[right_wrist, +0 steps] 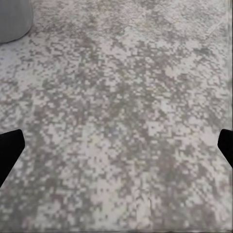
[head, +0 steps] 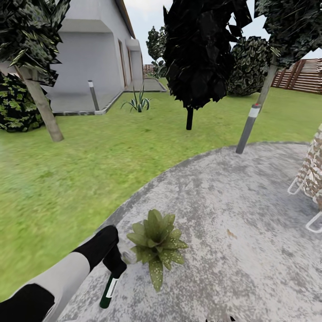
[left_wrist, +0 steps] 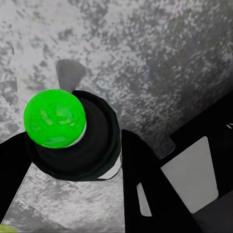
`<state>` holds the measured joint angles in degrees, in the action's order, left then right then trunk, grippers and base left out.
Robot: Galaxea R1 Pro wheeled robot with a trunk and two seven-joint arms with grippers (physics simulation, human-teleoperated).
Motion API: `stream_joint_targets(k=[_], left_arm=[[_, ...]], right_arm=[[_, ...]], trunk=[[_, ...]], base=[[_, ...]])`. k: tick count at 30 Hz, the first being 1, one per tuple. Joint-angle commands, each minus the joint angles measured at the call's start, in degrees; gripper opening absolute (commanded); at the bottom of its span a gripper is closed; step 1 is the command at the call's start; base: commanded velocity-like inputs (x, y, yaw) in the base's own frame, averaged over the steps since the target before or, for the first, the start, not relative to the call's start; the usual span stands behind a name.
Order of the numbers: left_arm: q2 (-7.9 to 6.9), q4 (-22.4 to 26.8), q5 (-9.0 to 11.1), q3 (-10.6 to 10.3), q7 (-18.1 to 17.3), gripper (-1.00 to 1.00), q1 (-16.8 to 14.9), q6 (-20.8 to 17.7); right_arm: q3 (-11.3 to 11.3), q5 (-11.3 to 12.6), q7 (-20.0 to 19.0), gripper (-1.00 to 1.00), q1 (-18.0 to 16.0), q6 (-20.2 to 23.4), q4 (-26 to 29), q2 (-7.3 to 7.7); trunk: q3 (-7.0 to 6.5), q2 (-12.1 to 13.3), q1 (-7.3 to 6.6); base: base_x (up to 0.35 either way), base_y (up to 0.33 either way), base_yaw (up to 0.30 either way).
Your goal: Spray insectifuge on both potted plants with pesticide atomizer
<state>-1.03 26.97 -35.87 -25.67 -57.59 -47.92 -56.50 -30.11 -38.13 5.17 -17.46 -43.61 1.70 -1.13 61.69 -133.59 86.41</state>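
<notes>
- Gripping the slim dark green pesticide atomizer (head: 108,289), the left gripper (head: 117,264) is clamped round its upper end, so the bottle hangs over the round mottled grey paved patio (head: 232,210) near its lawn-side edge.
- Just beside it sits the broad potted plant with pale-speckled leaves (head: 156,243).
- Left wrist cam looks down the bottle's bright green end (left_wrist: 54,118).
- Right gripper (right_wrist: 116,145) has its fingers spread wide, holding nothing.

Dark green atomizer (head: 108,290) hangs tilted beside speckled potted plant (head: 157,245).
</notes>
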Motion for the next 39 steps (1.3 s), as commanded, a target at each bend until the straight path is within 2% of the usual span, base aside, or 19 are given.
stream_joint_targets(k=[1, 8, 13, 22, 28, 33, 37, 39], left_arm=[[-0.07, 0.13, -0.44, -0.17, -0.07, -1.0, 0.01, -0.34], [0.04, 0.12, -0.36, -0.13, 1.95, -1.0, 0.02, -0.53], [-0.7, 0.02, -0.26, -0.08, 2.08, -1.0, 0.02, -0.61], [-0.69, 0.07, -0.25, 0.04, 2.21, -1.0, 0.09, -0.62], [-0.56, -0.06, -0.21, -0.02, 2.22, -1.0, 0.09, -0.62], [-0.33, -3.33, -0.32, -0.08, 2.14, -1.0, 0.14, -0.53], [-0.6, -3.74, -0.44, -0.15, 2.26, -1.0, 1.18, -0.48], [-0.73, -3.75, -0.45, -0.18, 3.7, -1.0, 1.66, -0.48]], right_arm=[[-0.12, -0.62, 0.54, 1.0, -0.03, -0.08, -0.03, -0.06], [-0.12, -0.63, 0.54, 1.0, -0.03, -0.08, -0.03, -0.1], [-0.12, -0.63, 0.54, 1.0, -0.03, -0.08, -0.03, -0.1], [-0.12, -0.62, 0.54, 1.0, -0.03, -0.08, -0.03, -0.1], [-0.12, -0.62, 0.54, 1.0, -0.03, -0.08, -0.03, -0.1], [-0.12, -0.63, 0.54, 1.0, -0.03, -0.08, -0.03, -0.1], [-0.1, -0.63, 0.54, 1.0, -0.03, -0.08, -0.03, -0.1], [-0.05, -0.63, 0.48, 1.0, -0.03, -0.08, -0.04, -0.1]], trunk=[[0.05, -0.02, -0.01], [0.05, -0.02, -0.01], [0.05, -0.02, -0.01], [0.05, -0.02, -0.01], [0.05, -0.02, -0.01], [0.05, -0.02, -0.01], [0.05, -0.02, -0.01], [0.05, -0.02, -0.01]], base=[[0.0, 0.0, -0.262], [0.0, 0.0, -0.187], [-0.11, 0.051, -0.008], [0.021, 0.274, -0.013], [0.156, 0.201, -0.256], [0.011, 0.012, -0.256], [0.001, 0.001, -0.047], [0.0, 0.0, -0.008]])
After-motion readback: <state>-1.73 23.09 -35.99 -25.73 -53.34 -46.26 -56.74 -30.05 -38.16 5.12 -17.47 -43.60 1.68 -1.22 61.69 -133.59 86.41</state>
